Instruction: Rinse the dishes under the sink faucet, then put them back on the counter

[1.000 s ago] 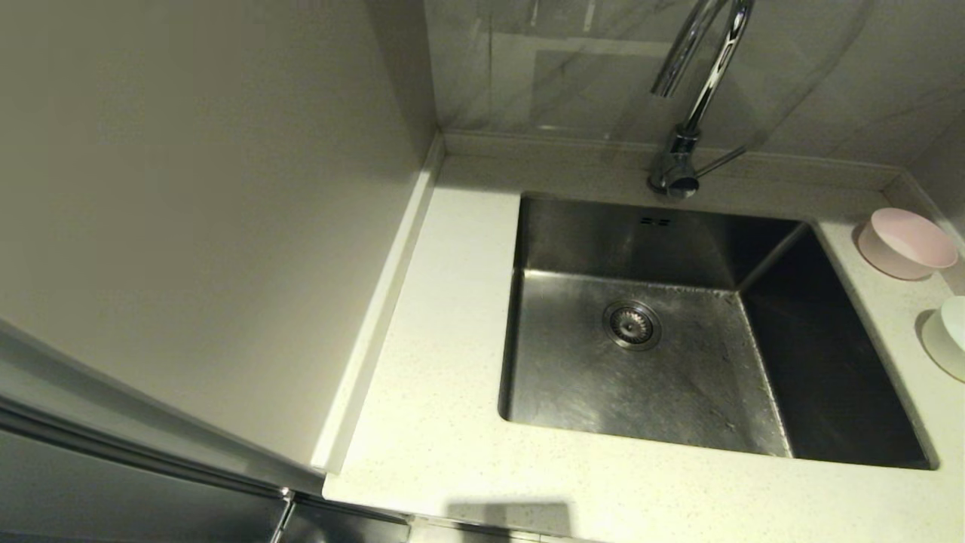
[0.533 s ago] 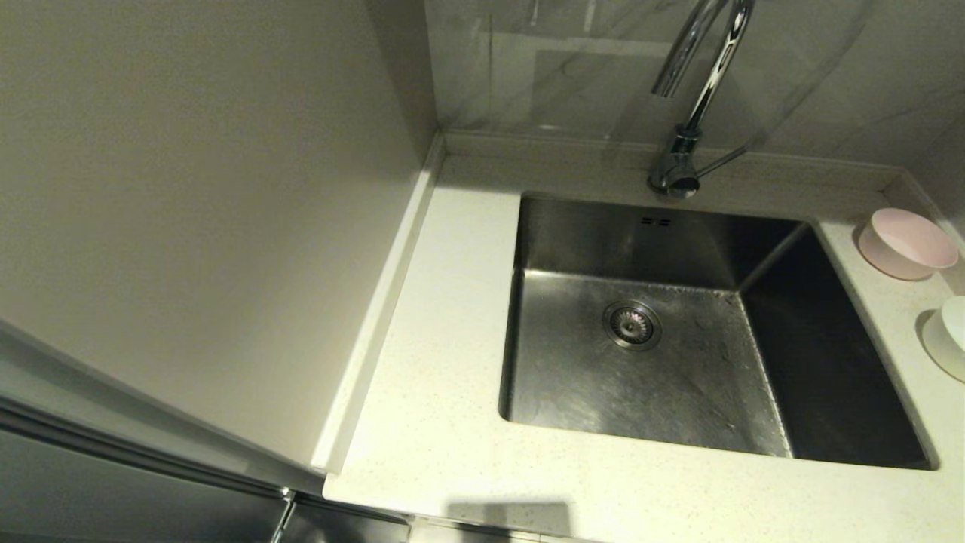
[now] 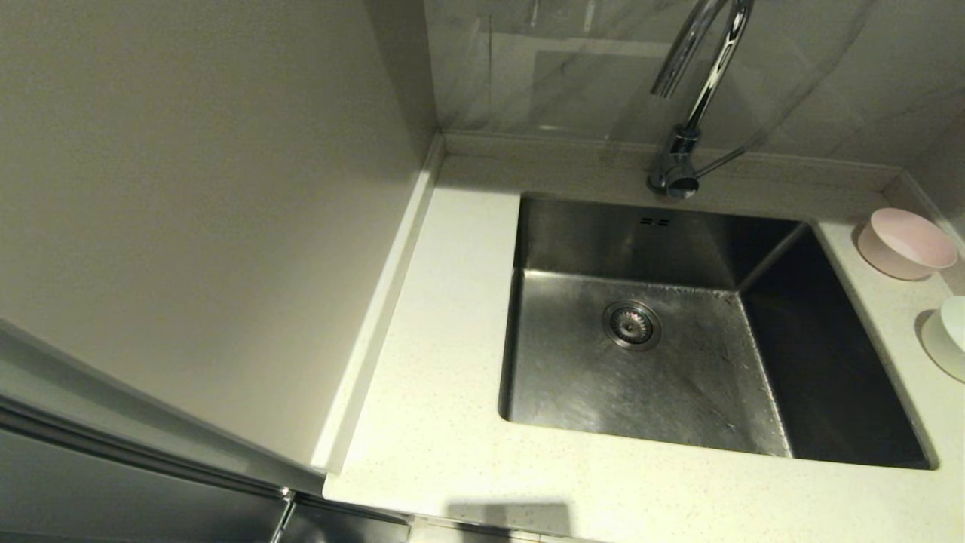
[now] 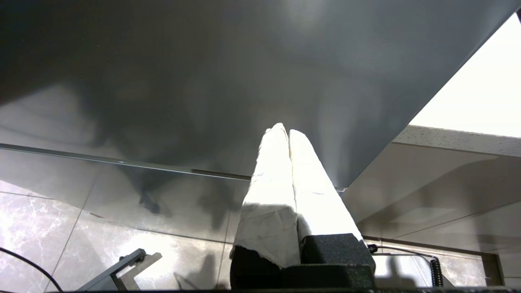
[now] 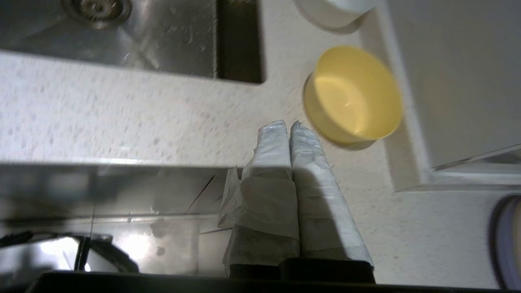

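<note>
Steel sink (image 3: 701, 249) dry, bowls waiting on the desk (image 3: 437, 422) to its right.
Right end effector (image 5: 283, 124), pressed shut and empty, hovers beside the yellow bowl (image 5: 353, 94), likely its first pick; pink bowl (image 3: 905, 243) and white bowl (image 3: 948, 335) stand near the wall, clear of the faucet (image 3: 690, 105). Left end effector (image 4: 283, 129), shut, hangs parked below.

Plain matte beige wall (image 3: 188, 211) on left, glossy marble-veined tile backsplash (image 3: 573, 68) at rear w/ light reflections, dark cabinet front (image 4: 183, 81) below, polished veined floor tiles (image 4: 49, 228) w/ glare.
</note>
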{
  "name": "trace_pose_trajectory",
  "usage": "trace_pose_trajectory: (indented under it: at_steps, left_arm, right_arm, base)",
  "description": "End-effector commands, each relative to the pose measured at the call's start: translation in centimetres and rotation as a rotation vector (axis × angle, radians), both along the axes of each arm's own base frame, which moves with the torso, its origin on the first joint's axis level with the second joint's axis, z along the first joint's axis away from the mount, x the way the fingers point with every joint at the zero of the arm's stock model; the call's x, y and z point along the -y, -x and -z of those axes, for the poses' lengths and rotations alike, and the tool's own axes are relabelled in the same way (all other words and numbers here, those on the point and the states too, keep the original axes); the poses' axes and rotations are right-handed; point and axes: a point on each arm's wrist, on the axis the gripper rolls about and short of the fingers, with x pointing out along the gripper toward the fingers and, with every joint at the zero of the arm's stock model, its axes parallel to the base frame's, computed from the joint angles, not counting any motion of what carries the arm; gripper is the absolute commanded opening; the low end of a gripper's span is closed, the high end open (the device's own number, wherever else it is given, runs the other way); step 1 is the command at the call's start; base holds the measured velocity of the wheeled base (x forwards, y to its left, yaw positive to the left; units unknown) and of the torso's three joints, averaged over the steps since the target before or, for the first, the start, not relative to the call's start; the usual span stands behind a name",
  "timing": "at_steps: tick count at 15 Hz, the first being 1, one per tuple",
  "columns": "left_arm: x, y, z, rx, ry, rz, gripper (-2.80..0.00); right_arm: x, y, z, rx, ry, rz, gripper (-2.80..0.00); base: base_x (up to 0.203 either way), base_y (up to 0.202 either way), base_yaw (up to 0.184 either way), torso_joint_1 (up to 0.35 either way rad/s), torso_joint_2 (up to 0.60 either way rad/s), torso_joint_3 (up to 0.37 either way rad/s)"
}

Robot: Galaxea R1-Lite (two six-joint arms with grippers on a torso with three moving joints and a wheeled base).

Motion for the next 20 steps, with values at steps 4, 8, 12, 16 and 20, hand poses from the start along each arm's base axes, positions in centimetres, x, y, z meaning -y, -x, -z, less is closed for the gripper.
trace_pose_trajectory:
  at_steps: [4, 8, 12, 16, 20]
  left_arm:
    - [0.0, 0.0, 0.0, 0.002, 0.001, 0.0, -2.8]
    - [0.0, 0.0, 0.0, 0.002, 0.001, 0.0, -2.8]
    - [0.0, 0.0, 0.0, 0.002, 0.001, 0.0, -2.8]
    - [0.0, 0.0, 0.0, 0.002, 0.001, 0.0, -2.8]
    - [0.0, 0.0, 0.0, 0.002, 0.001, 0.0, -2.8]
  right_arm:
    - [-0.5, -0.5, 2.0, 0.01, -0.014, -0.215, -2.8]
    - [-0.5, -0.8, 2.1, 0.042, -0.057, -0.234, -2.8]
    - [-0.5, -0.8, 2.1, 0.073, -0.096, -0.23, -2.8]
    - [-0.7, -1.4, 2.2, 0.167, -0.137, -0.3, -2.8]
    - [-0.7, -1.6, 3.2, 0.126, -0.189, -0.331, -2.8]
  base:
    - [0.0, 0.0, 0.0, 0.0, 0.0, 0.0]
    - [0.0, 0.0, 0.0, 0.0, 0.0, 0.0]
    - [0.0, 0.0, 0.0, 0.0, 0.0, 0.0]
    - [0.0, 0.0, 0.0, 0.0, 0.0, 0.0]
    - [0.0, 0.0, 0.0, 0.0, 0.0, 0.0]
